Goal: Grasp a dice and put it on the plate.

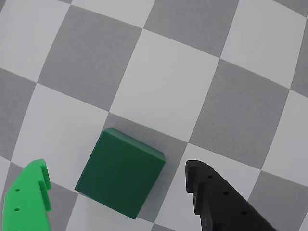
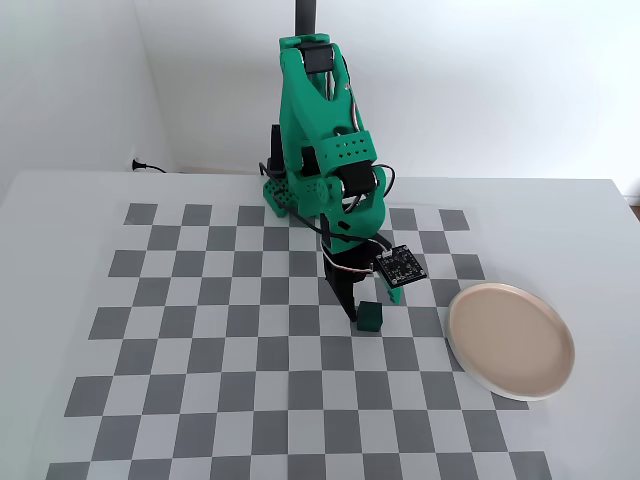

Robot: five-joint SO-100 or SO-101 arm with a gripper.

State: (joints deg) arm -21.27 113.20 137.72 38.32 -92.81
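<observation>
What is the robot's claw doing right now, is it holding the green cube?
Gripper: open, not holding anything; the dice sits between its two fingers on the checkered table, not yet squeezed.

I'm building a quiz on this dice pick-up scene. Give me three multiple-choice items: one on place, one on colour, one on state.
1. Where is the small dark green cube dice?
A on the plate
B on the checkered board
C in the air

2. What colour is the surface of the large round, shallow plate?
A beige-pink
B blue
C black

3. How is the gripper?
A shut on the dice
B open around the dice
C out of view

Answers: B, it rests on the squares; A, beige-pink inside a white rim; B, the wrist view shows gaps either side.
</observation>
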